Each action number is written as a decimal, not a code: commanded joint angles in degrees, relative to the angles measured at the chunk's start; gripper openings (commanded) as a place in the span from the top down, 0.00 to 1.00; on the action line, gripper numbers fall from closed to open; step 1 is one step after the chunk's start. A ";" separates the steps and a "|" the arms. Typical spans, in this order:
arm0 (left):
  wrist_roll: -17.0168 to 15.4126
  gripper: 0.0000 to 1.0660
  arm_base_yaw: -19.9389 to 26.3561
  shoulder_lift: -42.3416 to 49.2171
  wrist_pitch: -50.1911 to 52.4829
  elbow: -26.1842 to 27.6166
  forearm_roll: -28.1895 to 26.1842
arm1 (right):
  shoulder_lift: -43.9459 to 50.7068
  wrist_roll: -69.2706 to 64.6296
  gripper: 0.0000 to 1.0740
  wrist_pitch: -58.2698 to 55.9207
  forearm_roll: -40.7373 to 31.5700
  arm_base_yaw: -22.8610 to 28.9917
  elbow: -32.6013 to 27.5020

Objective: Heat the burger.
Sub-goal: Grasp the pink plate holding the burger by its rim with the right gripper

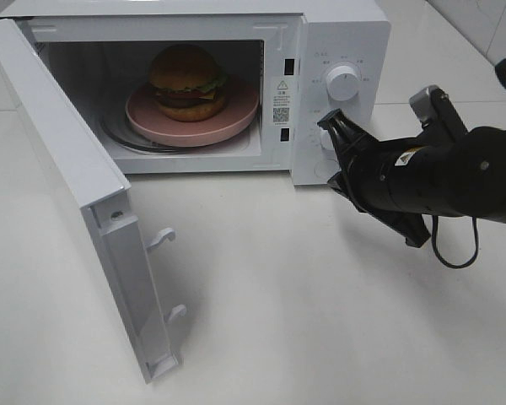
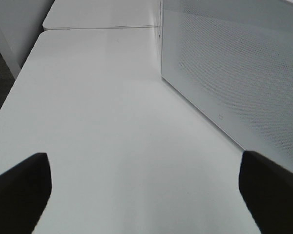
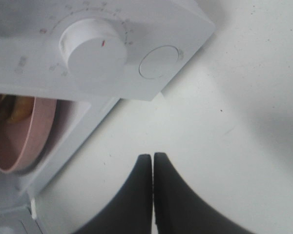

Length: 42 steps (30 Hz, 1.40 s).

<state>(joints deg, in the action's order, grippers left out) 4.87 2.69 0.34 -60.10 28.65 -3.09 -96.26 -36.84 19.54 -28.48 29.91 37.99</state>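
The burger (image 1: pixel 185 80), with a golden bun, dark patty and lettuce, sits on a pink plate (image 1: pixel 236 118) inside the open microwave (image 1: pixel 337 34). My right gripper (image 1: pixel 327 125) is shut with nothing in it. Its tips are just in front of the control panel, by the round button (image 1: pixel 325 142). The right wrist view shows the shut fingers (image 3: pixel 153 161) pointing at the panel below a white knob (image 3: pixel 93 48) and a round button (image 3: pixel 158 62), with the plate (image 3: pixel 19 141) and a sliver of burger (image 3: pixel 12 107) at the side. My left gripper (image 2: pixel 144 161) is open over bare table and does not show in the exterior high view.
The microwave door (image 1: pixel 59 152) stands swung wide open to the left, its latch hooks (image 1: pixel 164 238) sticking out over the table. A white perforated panel (image 2: pixel 234 63) of the microwave stands beside the left gripper. A knob (image 1: pixel 344 83) is on the control panel.
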 commanded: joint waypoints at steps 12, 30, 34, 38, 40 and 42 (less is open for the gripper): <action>-0.23 0.10 0.23 0.92 0.57 -0.17 -0.11 | 7.62 26.24 0.98 -17.25 3.15 -0.46 0.06; -0.23 0.10 0.23 0.92 0.57 -0.17 -0.11 | 7.73 57.58 0.95 -39.30 35.52 -0.46 12.95; -0.23 0.10 0.23 0.92 0.57 -0.17 -0.11 | 7.73 66.12 0.94 -39.02 40.51 -0.46 14.04; -0.23 0.10 0.23 0.92 0.57 -0.17 -0.11 | 7.73 80.56 0.93 -36.67 44.98 -0.46 14.15; -0.23 0.10 0.23 0.92 0.57 -0.17 -0.11 | 7.73 87.43 0.93 -35.92 45.15 -0.46 14.15; -0.23 0.10 0.23 0.92 0.57 -0.17 -0.11 | 7.73 90.47 0.93 -35.64 45.15 -0.46 14.15</action>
<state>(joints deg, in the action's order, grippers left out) 4.87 2.69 0.34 -60.10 28.65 -3.09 -89.09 51.22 -16.84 16.04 29.91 51.80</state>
